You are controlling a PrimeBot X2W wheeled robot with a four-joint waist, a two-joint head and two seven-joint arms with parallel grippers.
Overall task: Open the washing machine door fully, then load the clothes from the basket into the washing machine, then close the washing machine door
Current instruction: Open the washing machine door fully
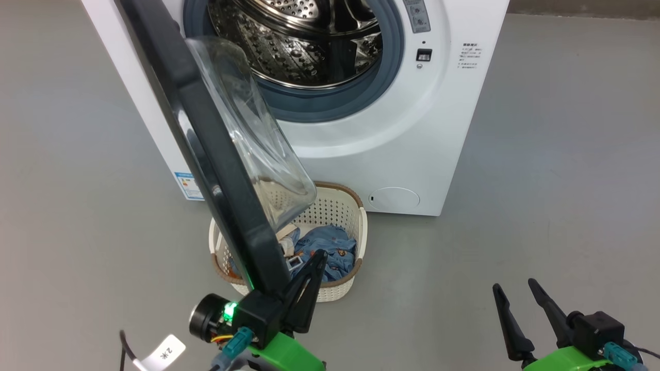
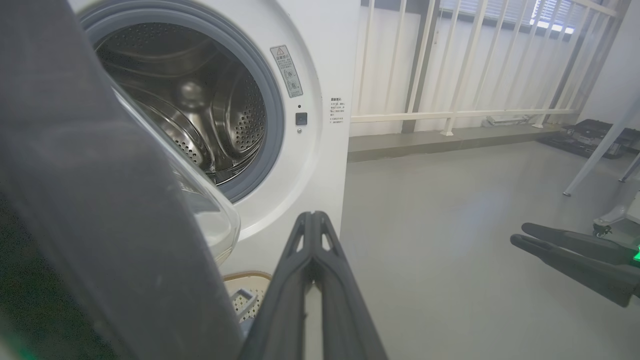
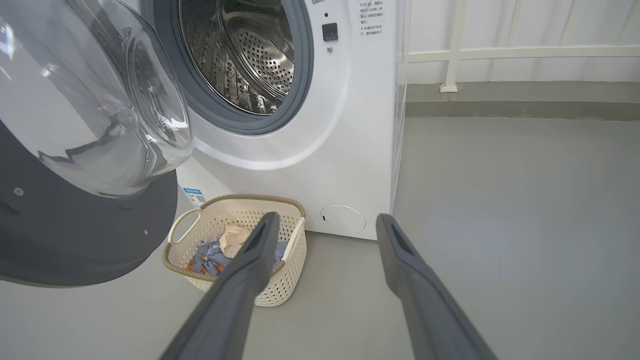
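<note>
A: As the head view is read from the top, what is marked at the upper centre?

B: The washing machine is marked, with its steel drum laid bare inside the grey gasket. The washing machine door is shown swung out from the front on the left side, its clear bowl turned toward the right.

A: Where are the basket and its contents placed?

B: The basket is set on the grey floor just before the machine's base and is partly overlapped by the door in the head view. The clothes are seen lying inside it as blue printed fabric. A cream piece is seen among them in the right wrist view.

A: How are the grippers drawn?

B: The left gripper is shown empty, fingers pressed together, just beside the door's black rim on its bowl side. Whether the rim is touched cannot be told. The right gripper is held low at the right, well apart from door and basket, with its fingers spread wide and empty.
</note>
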